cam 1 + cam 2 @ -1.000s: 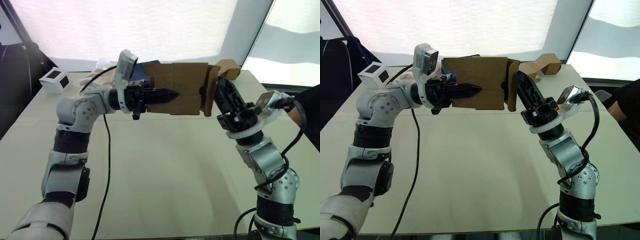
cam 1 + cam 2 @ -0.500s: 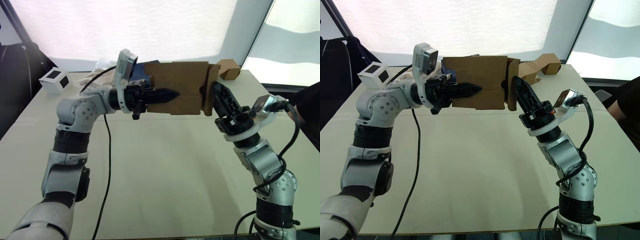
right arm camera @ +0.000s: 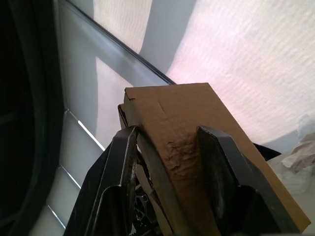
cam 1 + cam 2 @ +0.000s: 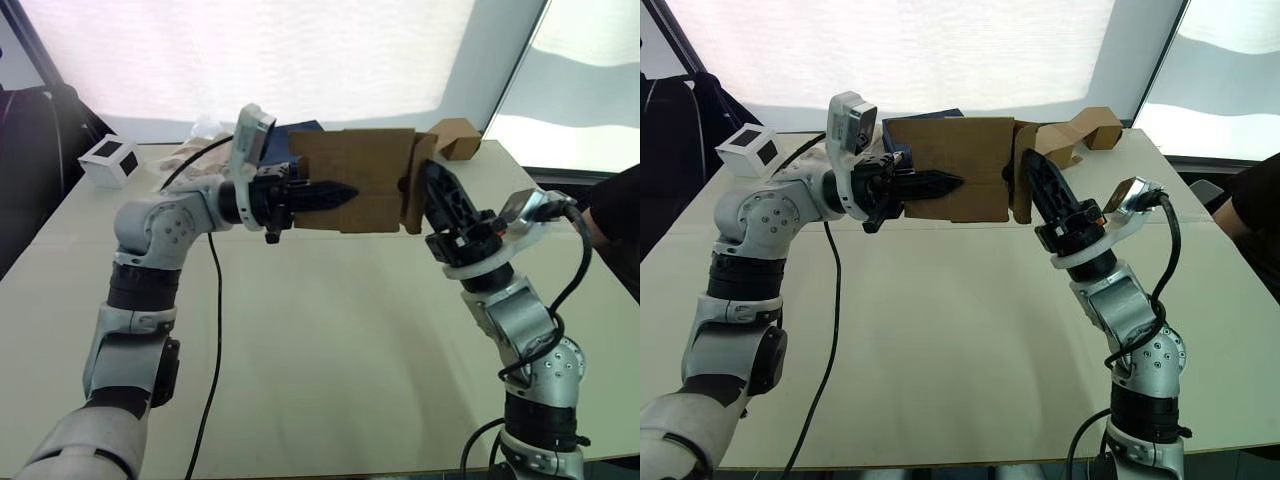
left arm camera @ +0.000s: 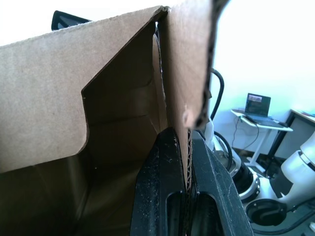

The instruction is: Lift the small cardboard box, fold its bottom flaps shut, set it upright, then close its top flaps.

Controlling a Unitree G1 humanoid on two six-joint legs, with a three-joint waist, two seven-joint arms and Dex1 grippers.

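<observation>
The small cardboard box (image 4: 365,175) hangs sideways above the table, its open ends facing left and right. My left gripper (image 4: 343,190) is shut on the box's front wall, and the left wrist view shows both fingers (image 5: 162,172) pinching the corrugated edge. My right gripper (image 4: 432,182) is at the box's right end, against the folded-in flap (image 4: 420,180). In the right wrist view its fingers (image 3: 123,157) stand apart with that cardboard flap (image 3: 172,113) between them, so it is open.
A white cube with black squares (image 4: 110,160) sits at the table's far left. A longer folded cardboard piece (image 4: 455,138) lies at the back right. A dark blue object (image 4: 300,128) shows behind the box. A black cable (image 4: 212,330) trails over the table (image 4: 330,350). A person's arm (image 4: 615,215) is at the right edge.
My right gripper has moved down and left, closer against the box's right end flap. The box and left gripper have hardly moved.
</observation>
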